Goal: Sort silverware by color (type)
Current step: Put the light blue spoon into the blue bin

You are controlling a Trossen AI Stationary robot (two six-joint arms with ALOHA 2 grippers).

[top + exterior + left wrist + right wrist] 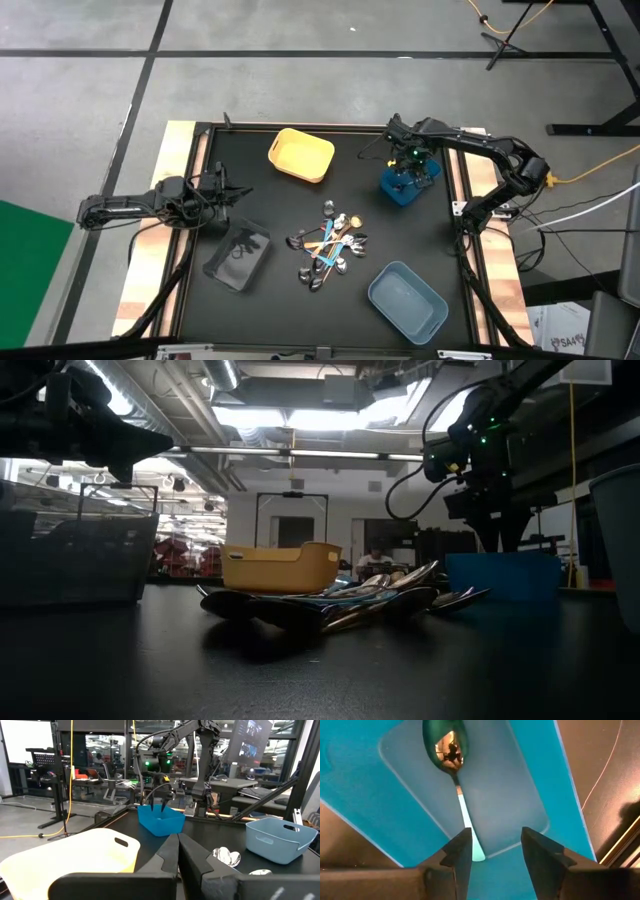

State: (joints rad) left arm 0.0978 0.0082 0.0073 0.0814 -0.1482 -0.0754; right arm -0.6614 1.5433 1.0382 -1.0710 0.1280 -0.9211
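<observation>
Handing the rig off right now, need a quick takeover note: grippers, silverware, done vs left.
Right gripper: open, directly above the bright blue bin at the table's far right.
Left gripper: shut and empty, waiting at the left side beside the clear bin.
Done: one spoon with a light-blue handle lies loose in the bright blue bin, apparently just dropped. The clear bin looks empty.
Left: the silverware pile sits mid-table, still mixed, silver pieces with light-blue and orange handles among them. The yellow bin and grey-blue bin look empty.
</observation>
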